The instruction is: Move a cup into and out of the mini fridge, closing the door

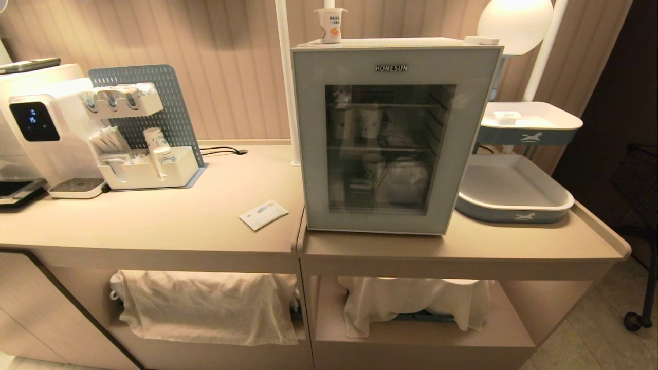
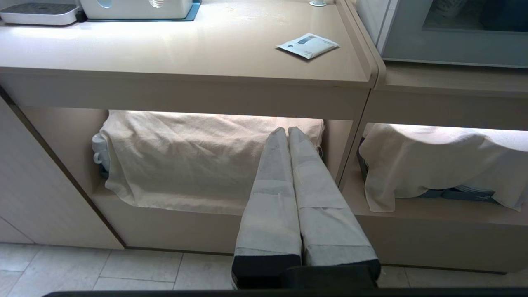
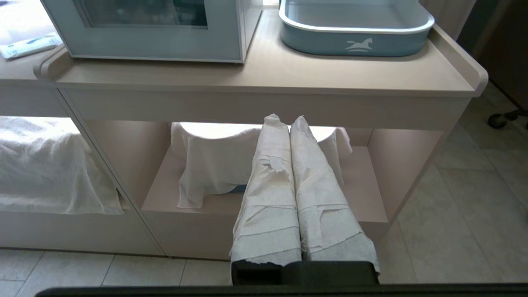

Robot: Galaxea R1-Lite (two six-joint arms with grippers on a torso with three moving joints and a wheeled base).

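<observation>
Beige counter (image 1: 154, 226) along a ribbed wall. Far left, white water dispenser (image 1: 41, 133), then pegboard organiser (image 1: 149, 128), a flat sachet (image 1: 263, 214). Mini fridge (image 1: 393, 139) stands mid-right, door (image 1: 313, 154) closed; cup (image 1: 330, 24) sits on its top, rear left corner. Grey tray (image 1: 514, 192) just beside the fridge. Below counter level, left gripper (image 2: 287, 131) and right gripper (image 3: 284, 120) hang before cloth-draped shelves, fingers pressed together, holding nothing.

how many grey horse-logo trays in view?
2: one tray on the counter right of the mini fridge, another raised on the stand behind it. Others may be hidden.
</observation>
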